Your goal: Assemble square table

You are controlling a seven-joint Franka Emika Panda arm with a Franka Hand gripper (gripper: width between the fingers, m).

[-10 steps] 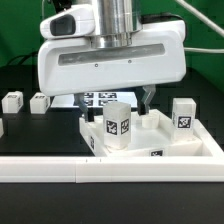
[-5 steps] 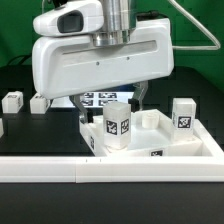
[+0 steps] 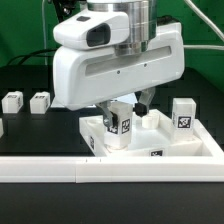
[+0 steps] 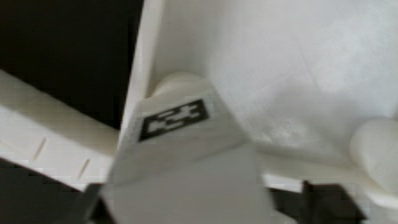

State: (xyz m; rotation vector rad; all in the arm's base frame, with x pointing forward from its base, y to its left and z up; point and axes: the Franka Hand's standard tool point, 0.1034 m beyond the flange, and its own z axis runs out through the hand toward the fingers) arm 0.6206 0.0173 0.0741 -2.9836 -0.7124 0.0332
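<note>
Leg (image 3: 119,125), upright on slab (image 3: 186,143): we are noting jaws newly lowered astride it, narrowing; whether grasping, we cannot tell.

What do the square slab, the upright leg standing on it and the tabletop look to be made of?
The square slab: white, smooth and matte, probably moulded plastic, judging by its rounded raised sockets. The upright leg: same white plastic look, with a printed black-and-white tag. The tabletop: black and dull, without glare; material unclear.
</note>
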